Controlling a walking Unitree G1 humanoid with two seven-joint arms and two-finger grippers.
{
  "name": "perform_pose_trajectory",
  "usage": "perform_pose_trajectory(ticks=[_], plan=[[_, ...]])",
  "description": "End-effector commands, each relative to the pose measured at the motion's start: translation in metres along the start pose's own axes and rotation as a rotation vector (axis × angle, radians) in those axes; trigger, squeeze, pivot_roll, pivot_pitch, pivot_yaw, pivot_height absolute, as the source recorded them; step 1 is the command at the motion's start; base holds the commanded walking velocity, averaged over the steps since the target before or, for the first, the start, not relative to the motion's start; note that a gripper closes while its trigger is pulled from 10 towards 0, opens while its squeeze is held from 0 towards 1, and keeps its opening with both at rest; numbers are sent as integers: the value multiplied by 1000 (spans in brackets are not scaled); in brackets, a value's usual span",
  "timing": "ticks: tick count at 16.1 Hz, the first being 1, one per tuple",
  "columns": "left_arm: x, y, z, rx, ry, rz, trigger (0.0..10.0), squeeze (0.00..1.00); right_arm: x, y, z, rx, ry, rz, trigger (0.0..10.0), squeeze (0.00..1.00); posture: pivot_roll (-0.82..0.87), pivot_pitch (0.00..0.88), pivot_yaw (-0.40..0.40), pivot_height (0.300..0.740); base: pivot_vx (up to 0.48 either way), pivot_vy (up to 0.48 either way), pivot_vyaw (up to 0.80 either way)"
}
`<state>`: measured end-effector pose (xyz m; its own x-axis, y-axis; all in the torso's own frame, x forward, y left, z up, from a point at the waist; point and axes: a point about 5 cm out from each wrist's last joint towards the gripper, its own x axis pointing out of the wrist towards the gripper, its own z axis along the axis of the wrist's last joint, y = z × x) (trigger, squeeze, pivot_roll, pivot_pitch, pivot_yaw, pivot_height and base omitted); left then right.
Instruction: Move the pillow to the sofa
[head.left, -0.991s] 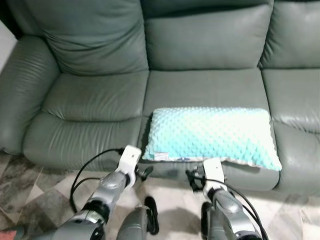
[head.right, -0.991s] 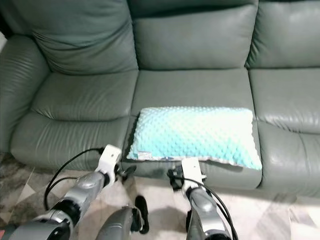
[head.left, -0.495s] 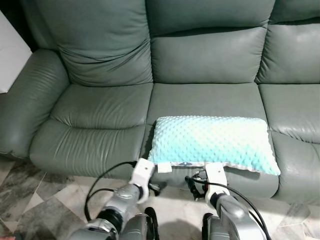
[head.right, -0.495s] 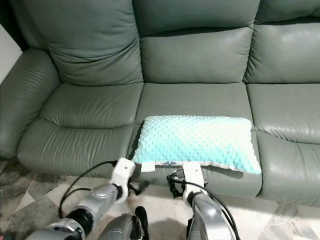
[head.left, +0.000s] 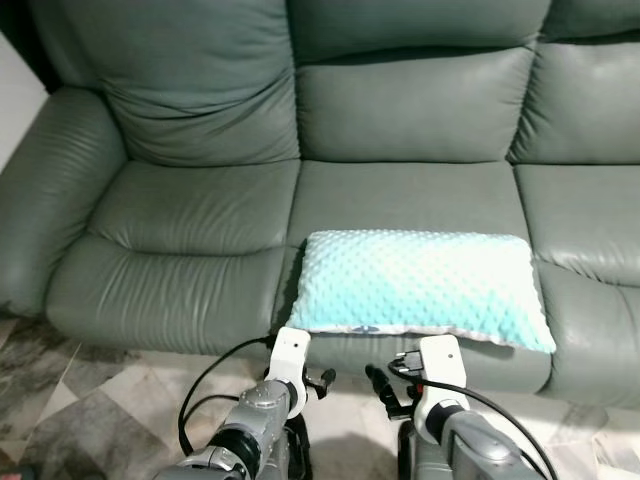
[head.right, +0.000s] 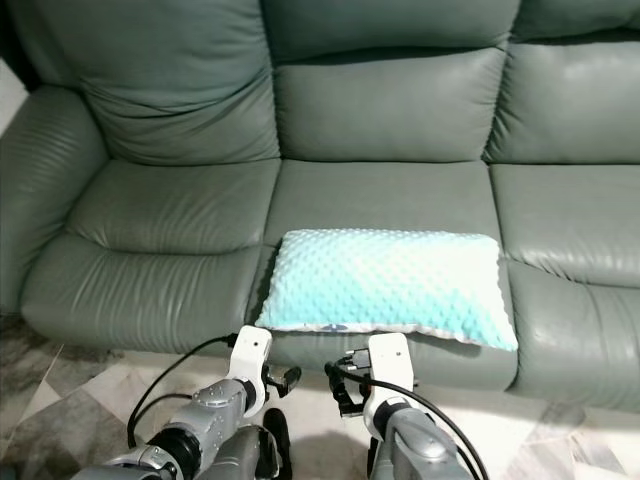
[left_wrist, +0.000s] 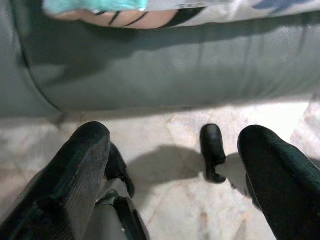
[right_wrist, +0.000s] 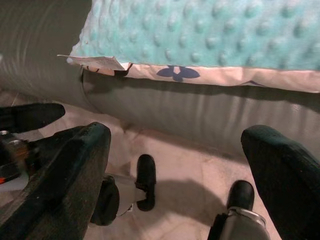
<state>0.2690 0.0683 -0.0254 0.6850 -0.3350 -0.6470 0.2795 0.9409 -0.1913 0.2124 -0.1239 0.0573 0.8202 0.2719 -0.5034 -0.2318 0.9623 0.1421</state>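
Light turquoise dotted pillow (head.left: 424, 288) lies flat on the middle seat of the grey-green leather sofa (head.left: 190, 215), centre-right of the head frame, front edge slightly over the seat front. Left pincer (head.left: 318, 381) and right pincer (head.left: 385, 386) hang low at bottom centre, below the pillow over the marble-pattern tile floor (head.left: 90, 420), apart from it. Both pincers are spread wide, empty.

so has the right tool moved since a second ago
Yes. The right tool has pulled back from the pillow, and now sits higher, below the sofa's front edge, open and empty.
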Motion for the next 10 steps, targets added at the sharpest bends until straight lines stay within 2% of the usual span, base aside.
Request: perform_pose_trajectory(ticks=[1,3,4,6,10], plan=[[-2,4,-16,-50,53,38,10000,0,-5,6,-1,19,12,17,10000,0,-203,339,150,740,0,0,0],[0,-4,-10,-121,30,44,10000,0,-11,10,5,46,10,41,10000,0,-217,351,148,740,0,0,0],[3,-16,1,-114,2,-5,10000,0,-14,11,8,46,-4,47,10000,0,-219,354,149,740,0,0,0],[6,-31,17,-94,-36,-48,10000,0,-15,12,10,49,-20,47,10000,0,-218,357,151,740,0,0,0],[10,-49,43,-63,-97,-37,10000,0,-19,15,20,57,-34,40,10000,0,-224,369,155,740,0,0,0]])
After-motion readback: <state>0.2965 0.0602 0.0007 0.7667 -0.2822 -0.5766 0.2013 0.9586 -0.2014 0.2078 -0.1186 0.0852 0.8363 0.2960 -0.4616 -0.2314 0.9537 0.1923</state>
